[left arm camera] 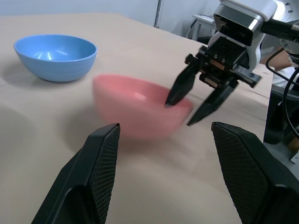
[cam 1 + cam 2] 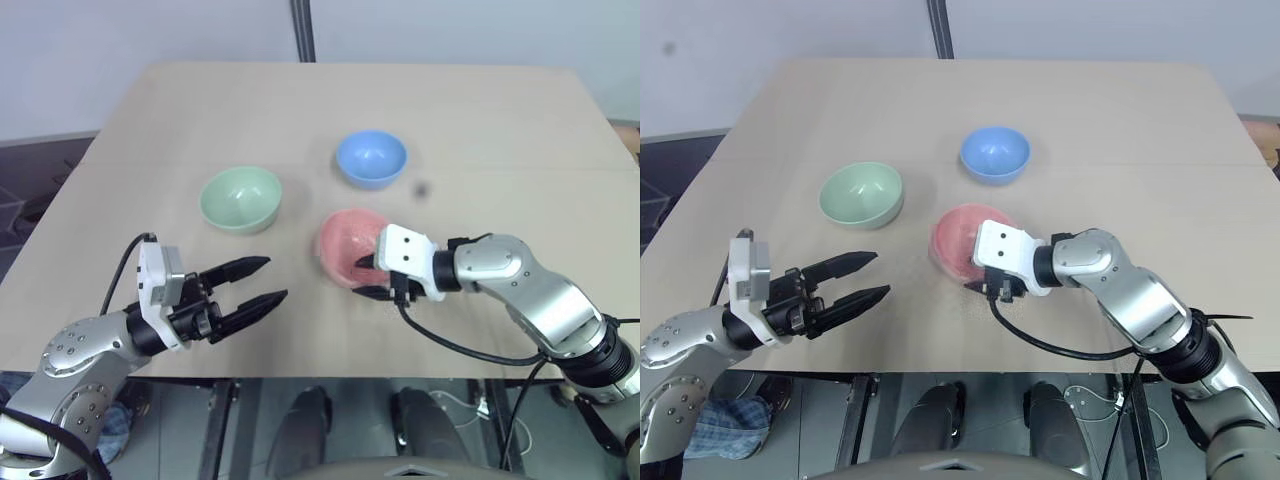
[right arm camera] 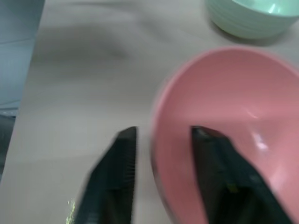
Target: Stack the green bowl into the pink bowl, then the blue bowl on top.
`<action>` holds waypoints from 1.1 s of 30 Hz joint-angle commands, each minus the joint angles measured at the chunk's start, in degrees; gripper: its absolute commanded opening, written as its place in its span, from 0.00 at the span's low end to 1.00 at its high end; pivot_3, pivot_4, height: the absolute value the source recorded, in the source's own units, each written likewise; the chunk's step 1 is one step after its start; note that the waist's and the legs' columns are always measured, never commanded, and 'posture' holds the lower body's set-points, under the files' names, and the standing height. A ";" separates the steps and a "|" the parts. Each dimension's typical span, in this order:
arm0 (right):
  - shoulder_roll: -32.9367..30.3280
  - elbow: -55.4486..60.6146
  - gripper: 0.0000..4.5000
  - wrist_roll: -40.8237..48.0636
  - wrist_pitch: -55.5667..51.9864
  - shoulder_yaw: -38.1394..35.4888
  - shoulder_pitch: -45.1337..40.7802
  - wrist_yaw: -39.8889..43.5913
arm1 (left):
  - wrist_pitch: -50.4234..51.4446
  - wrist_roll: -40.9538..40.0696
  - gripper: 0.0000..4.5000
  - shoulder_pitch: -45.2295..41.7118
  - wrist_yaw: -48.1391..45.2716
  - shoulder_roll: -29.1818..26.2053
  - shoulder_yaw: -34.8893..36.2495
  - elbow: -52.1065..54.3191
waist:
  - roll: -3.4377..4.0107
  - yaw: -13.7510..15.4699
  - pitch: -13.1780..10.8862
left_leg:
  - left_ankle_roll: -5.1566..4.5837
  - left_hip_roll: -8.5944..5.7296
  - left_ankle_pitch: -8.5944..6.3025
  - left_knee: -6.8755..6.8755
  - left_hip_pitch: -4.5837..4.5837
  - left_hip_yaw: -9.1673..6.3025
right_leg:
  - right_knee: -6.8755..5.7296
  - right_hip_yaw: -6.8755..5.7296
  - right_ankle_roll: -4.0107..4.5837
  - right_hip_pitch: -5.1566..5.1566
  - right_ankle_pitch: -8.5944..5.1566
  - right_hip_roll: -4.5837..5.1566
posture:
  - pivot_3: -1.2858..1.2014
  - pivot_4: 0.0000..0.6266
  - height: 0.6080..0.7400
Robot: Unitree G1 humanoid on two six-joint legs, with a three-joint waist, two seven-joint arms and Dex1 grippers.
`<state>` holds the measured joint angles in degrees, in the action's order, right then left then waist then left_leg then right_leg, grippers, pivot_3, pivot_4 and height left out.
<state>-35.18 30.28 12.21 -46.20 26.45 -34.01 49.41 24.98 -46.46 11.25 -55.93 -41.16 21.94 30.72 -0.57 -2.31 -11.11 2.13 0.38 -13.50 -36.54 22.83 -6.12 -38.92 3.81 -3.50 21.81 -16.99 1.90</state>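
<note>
Right gripper (image 1: 191, 106): fingers parted, straddling the near rim of the pink bowl (image 2: 345, 240), one finger inside, one outside; no firm pinch visible.
Left gripper (image 2: 255, 285): spread wide, empty, hovering near the table's (image 2: 500, 120) front edge.
Green bowl (image 2: 240, 198): upright, left of the pink bowl, apart.
Blue bowl (image 2: 371, 157): behind the pink bowl.
Risk: the pink bowl looks blurred; a loosening grip may let it tip or skid.

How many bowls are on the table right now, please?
3. The green bowl sits towards the left, the blue bowl farthest back, and the pink bowl nearest, its rim between the right gripper's jaws. None are stacked; nothing seems hidden.
</note>
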 commanded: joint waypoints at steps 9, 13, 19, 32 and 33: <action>-3.69 4.99 0.99 15.26 -6.43 -20.74 3.58 3.75 | 0.57 0.12 0.73 -0.27 1.23 -1.17 0.69 1.47 | -0.01 0.19 0.00 | -0.01 -0.01 0.00 0.01 0.04 -0.03 | 0.03 -0.02 0.00 -0.02 0.00 0.01 | 0.52 0.24 1.00; -6.35 2.14 0.99 23.81 -7.07 -37.22 11.60 6.26 | 4.06 4.79 0.73 -3.26 7.54 -3.59 -0.52 0.07 | -0.02 0.69 0.00 | -0.01 -0.02 -0.01 0.01 0.04 -0.07 | 0.03 -0.07 0.00 -0.06 0.00 0.01 | 0.52 0.24 1.00; -8.91 -0.01 0.99 32.70 -4.52 -53.70 21.37 9.09 | 10.67 13.68 0.73 -12.34 18.00 -5.83 -7.01 -3.21 | -0.01 0.69 0.00 | -0.02 -0.02 0.00 -0.02 -0.03 -0.05 | -0.02 -0.05 -0.01 -0.10 0.00 -0.06 | 0.52 0.24 1.00; -10.47 0.87 0.99 37.92 2.56 -60.90 30.19 9.15 | 4.38 28.78 0.73 -25.12 20.49 -5.71 -15.86 -16.87 | -0.02 0.13 -0.01 | -0.01 -0.04 0.00 -0.01 -0.01 0.11 | 0.01 0.09 -0.02 -0.08 0.01 -0.04 | 0.52 0.24 1.00; -10.54 1.02 0.99 38.07 2.98 -60.97 30.39 8.83 | 3.46 29.80 0.73 -25.34 20.03 -5.84 -16.38 -17.89 | -0.02 0.07 -0.01 | -0.01 -0.03 0.00 0.00 -0.01 0.10 | 0.00 0.09 -0.02 -0.08 0.01 -0.04 | 0.52 0.24 1.00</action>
<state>-44.70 29.47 48.85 -44.61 -32.45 -3.60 58.32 30.34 -18.10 -13.37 -35.39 -46.01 5.43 12.96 -0.58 -2.24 -11.13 2.12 0.35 -13.50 -36.52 22.81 -6.02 -38.92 3.90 -3.52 21.74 -16.99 1.85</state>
